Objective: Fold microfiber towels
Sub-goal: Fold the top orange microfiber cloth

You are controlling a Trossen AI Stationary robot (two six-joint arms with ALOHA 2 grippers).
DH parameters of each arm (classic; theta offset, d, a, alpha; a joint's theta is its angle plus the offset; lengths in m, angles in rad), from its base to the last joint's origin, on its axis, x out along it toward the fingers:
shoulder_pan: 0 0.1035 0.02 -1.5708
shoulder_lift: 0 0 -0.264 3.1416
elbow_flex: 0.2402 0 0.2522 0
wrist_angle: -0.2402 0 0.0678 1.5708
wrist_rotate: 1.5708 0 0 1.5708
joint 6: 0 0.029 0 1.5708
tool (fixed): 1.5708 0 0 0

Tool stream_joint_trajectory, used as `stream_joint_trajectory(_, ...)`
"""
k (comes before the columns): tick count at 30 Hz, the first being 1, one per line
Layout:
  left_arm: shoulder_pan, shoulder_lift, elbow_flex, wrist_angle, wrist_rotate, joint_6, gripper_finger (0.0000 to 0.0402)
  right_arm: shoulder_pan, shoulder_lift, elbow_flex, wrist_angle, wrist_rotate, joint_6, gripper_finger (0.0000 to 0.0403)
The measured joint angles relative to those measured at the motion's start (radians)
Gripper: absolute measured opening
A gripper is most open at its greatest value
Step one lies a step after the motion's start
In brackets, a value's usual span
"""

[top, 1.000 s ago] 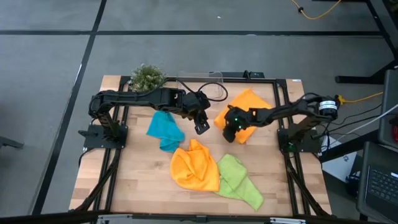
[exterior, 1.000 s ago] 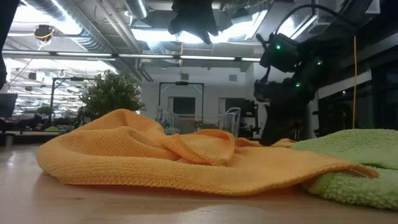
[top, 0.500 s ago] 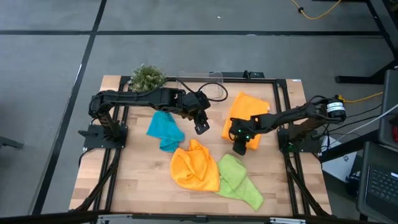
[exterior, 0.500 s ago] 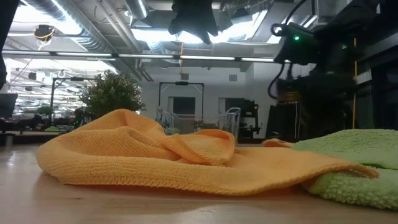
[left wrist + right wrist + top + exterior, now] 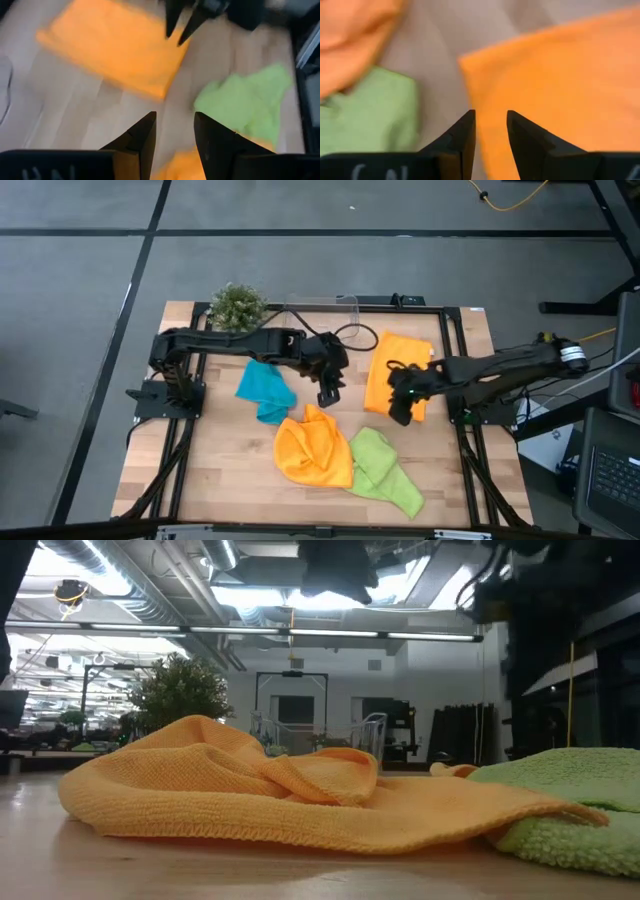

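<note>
Teal fuzzy microfiber towel [image 5: 264,389] lies crumpled on the wooden desk [image 5: 215,460], left of the crumpled orange microfiber towel [image 5: 314,446], our landmark. Our left tool [image 5: 327,389] hangs just above that landmark's far edge, fingers slightly apart, holding nothing. Touching the landmark's right side lies the lime green microfiber towel [image 5: 385,470]. Farther right and behind it, the flat folded orange microfiber towel [image 5: 398,374] lies spread out, and our right tool [image 5: 400,410] sits at its near edge, fingers a little apart, empty.
</note>
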Motion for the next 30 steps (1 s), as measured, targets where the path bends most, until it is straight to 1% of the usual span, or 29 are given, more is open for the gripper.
stream_joint_trajectory(1,0.002,0.010,0.003,0.046,0.011,0.001,0.0124,0.002,-0.027,0.024,-0.081,0.015,0.021,0.0113)
stream_joint_trajectory(3,0.005,0.027,0.001,0.056,0.032,0.013,0.0124,0.004,-0.076,0.073,-0.206,0.028,0.059,0.0113)
stream_joint_trajectory(6,0.011,0.063,0.001,0.158,0.095,0.050,0.0125,0.009,-0.140,0.121,-0.347,0.011,0.095,0.0113)
stream_joint_trajectory(7,0.011,0.073,0.001,0.183,0.117,0.060,0.0125,0.013,-0.164,0.131,-0.363,0.010,0.099,0.0113)
stream_joint_trajectory(9,0.011,0.107,0.002,0.270,0.157,0.076,0.0126,0.023,-0.205,0.135,-0.383,0.010,0.118,0.0113)
stream_joint_trajectory(13,0.012,0.170,0.001,0.351,0.166,0.078,0.0148,0.041,-0.265,0.135,-0.391,-0.011,0.125,0.0113)
stream_joint_trajectory(16,0.020,0.217,0.001,0.373,0.169,0.076,0.0176,0.056,-0.278,0.135,-0.403,-0.016,0.120,0.0113)
stream_joint_trajectory(18,0.020,0.252,0.001,0.373,0.160,0.103,0.0191,0.064,-0.271,0.135,-0.421,-0.016,0.113,0.0113)
stream_joint_trajectory(20,0.017,0.291,0.001,0.372,0.142,0.156,0.0199,0.070,-0.260,0.134,-0.423,-0.016,0.096,0.0113)
stream_joint_trajectory(23,0.004,0.346,0.001,0.373,0.118,0.229,0.0200,0.078,-0.241,0.107,-0.409,-0.016,0.094,0.0117)
stream_joint_trajectory(26,-0.010,0.378,0.001,0.386,0.095,0.262,0.0199,0.081,-0.220,0.047,-0.397,-0.021,0.129,0.0139)
stream_joint_trajectory(28,-0.018,0.390,0.001,0.391,0.070,0.287,0.0199,0.081,-0.206,-0.003,-0.394,-0.026,0.178,0.0165)
stream_joint_trajectory(30,-0.020,0.400,0.001,0.406,0.076,0.306,0.0202,0.081,-0.193,-0.055,-0.358,-0.027,0.223,0.0196)
